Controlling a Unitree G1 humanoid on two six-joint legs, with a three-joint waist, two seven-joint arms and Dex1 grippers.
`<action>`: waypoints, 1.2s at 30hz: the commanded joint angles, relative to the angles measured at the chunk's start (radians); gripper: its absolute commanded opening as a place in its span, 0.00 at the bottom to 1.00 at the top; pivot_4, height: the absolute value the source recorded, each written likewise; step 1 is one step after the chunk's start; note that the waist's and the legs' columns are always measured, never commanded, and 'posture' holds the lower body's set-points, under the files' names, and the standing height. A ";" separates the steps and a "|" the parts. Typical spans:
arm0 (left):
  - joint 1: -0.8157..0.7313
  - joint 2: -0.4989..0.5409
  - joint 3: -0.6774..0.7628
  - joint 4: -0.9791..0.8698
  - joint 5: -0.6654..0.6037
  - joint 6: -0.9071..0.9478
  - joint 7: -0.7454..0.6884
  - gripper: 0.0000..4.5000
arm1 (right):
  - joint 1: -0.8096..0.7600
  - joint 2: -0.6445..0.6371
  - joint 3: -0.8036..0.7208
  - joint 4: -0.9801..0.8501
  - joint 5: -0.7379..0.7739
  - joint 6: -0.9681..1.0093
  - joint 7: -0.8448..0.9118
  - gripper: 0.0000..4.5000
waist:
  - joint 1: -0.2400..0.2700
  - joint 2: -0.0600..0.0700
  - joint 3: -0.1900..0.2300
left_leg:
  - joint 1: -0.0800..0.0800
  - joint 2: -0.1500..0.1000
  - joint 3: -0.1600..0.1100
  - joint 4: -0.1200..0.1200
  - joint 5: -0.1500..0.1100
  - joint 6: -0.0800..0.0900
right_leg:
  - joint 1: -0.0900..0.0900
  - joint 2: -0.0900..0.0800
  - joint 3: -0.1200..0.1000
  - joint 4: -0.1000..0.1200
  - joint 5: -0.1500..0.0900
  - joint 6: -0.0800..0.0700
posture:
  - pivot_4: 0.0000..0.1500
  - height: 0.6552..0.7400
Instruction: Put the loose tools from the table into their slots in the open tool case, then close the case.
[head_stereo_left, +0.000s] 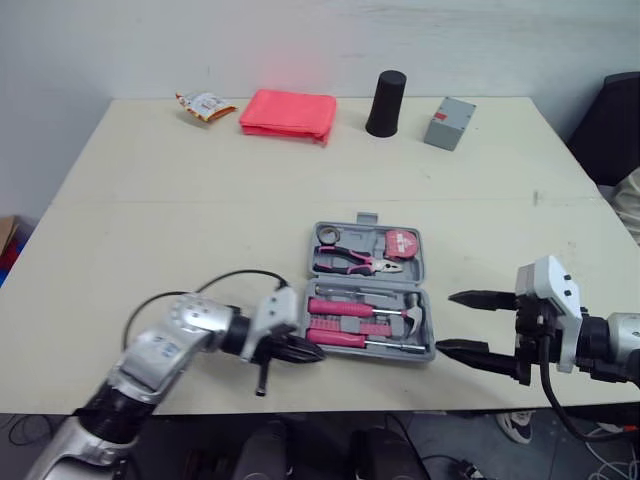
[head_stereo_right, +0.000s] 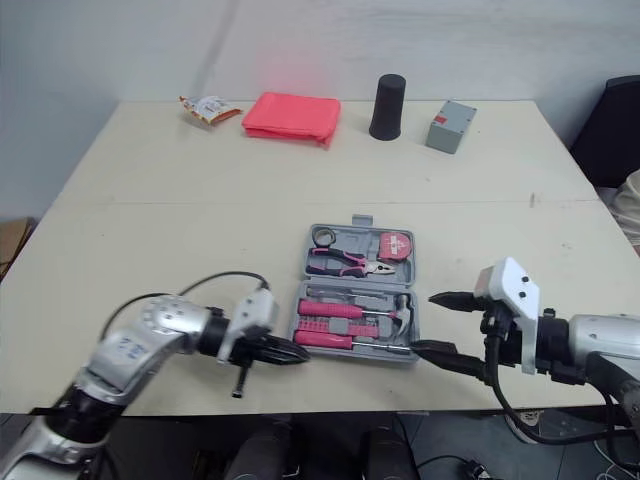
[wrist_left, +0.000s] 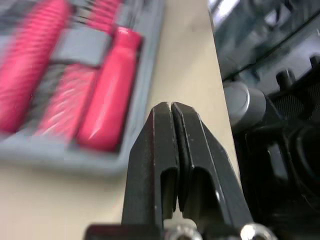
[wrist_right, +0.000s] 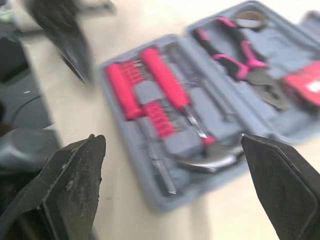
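Tool case (head_stereo_left: 368, 290) open flat, middle of counter (head_stereo_left: 200, 200), near edge. Left hand (head_stereo_left: 312, 353) pressed together, just left of it. Right hand (head_stereo_left: 447, 322) spread, just right. Case hard, smooth, probably heavy: lift far edge to fold.

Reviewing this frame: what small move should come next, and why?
Probably start closing the lid: ease the open right gripper in to the far half of the tool case and begin folding it over. The pliers, hammer and pink-handled screwdrivers sit in their slots. The left gripper is shut at the case's other side.
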 joint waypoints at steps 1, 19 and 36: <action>-0.013 0.039 0.142 0.022 -0.080 0.001 -0.022 0.01 | -0.031 0.023 0.019 0.119 -0.107 -0.080 -0.033 1.00 | 0.004 0.000 0.000 | 0.000 0.000 0.000 0.000 0.000 0.000 | 0.000 0.000 0.000 0.000 0.000 0.000 | 1.00 0.95; -0.341 -0.246 -0.049 0.674 0.315 -0.320 0.184 0.00 | -0.413 0.188 0.425 0.590 -0.500 -0.354 -0.026 0.02 | -0.001 -0.002 0.001 | -0.013 -0.002 0.012 0.006 0.006 -0.003 | -0.020 0.001 0.002 0.011 0.001 0.002 | 1.00 0.95; -0.233 -0.245 -0.084 0.439 0.331 -0.168 0.141 0.00 | -0.397 0.269 0.440 0.467 -0.471 -0.301 0.017 0.02 | -0.009 -0.002 0.001 | -0.013 -0.001 0.010 0.008 0.005 -0.002 | -0.018 0.000 0.005 0.012 0.001 0.002 | 1.00 0.95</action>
